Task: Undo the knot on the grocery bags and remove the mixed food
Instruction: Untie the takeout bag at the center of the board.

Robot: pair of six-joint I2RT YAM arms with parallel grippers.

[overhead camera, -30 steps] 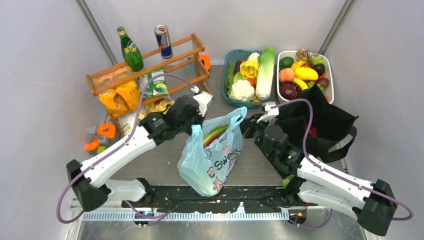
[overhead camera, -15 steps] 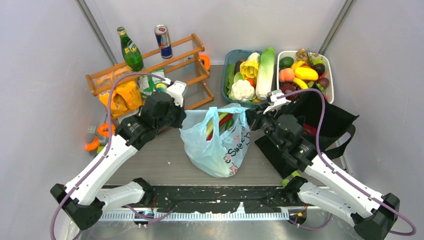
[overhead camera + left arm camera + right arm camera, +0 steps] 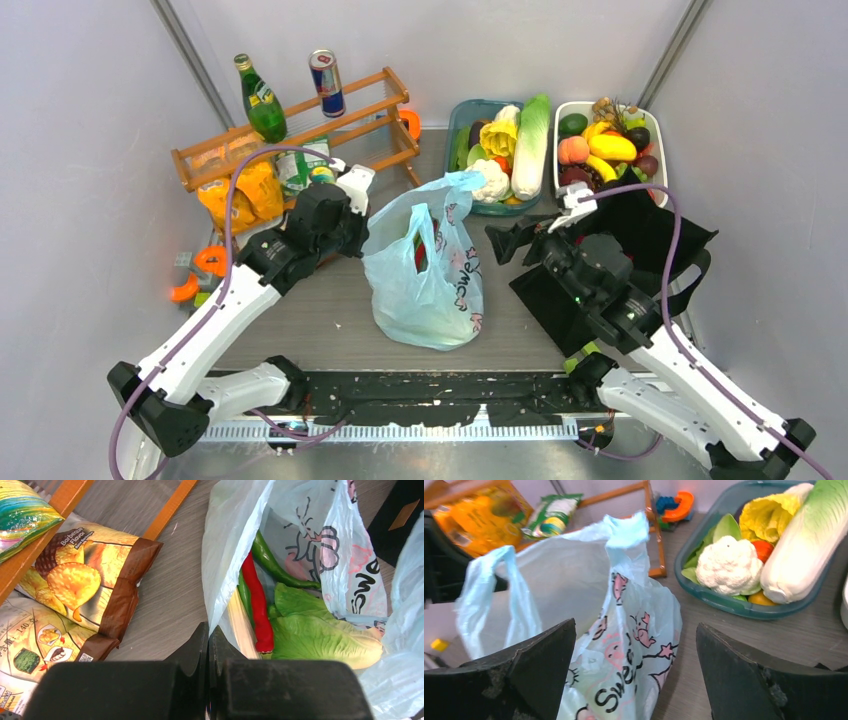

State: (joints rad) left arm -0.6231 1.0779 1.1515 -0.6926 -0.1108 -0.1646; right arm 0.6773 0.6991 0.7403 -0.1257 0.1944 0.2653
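The light-blue "Sweet" grocery bag point(image 3: 425, 270) stands mid-table with its mouth gaping. The knot is out of view: the bag's handles point(image 3: 624, 530) hang loose and apart. My left gripper point(image 3: 363, 238) is shut on the bag's left rim point(image 3: 220, 595). Inside lie mixed food items: a red chilli point(image 3: 257, 605), a green chilli point(image 3: 272, 565) and a leafy green cabbage point(image 3: 320, 637). My right gripper point(image 3: 503, 243) is open just right of the bag, holding nothing; the printed side point(image 3: 624, 630) sits ahead of its jaws. The black tote point(image 3: 660, 240) lies behind the right arm.
A wooden rack point(image 3: 300, 130) at back left carries a green bottle point(image 3: 262, 100), a can point(image 3: 326, 82) and crisp packets point(image 3: 240, 190). A teal tub point(image 3: 452, 140) of vegetables and a white tub point(image 3: 660, 170) of fruit stand at the back. Orange parts point(image 3: 205, 265) lie far left.
My right gripper has let go of the bag's right handle, opened wide and drawn back to the right. The left gripper, still shut on the rim, pulled the bag leftward earlier.
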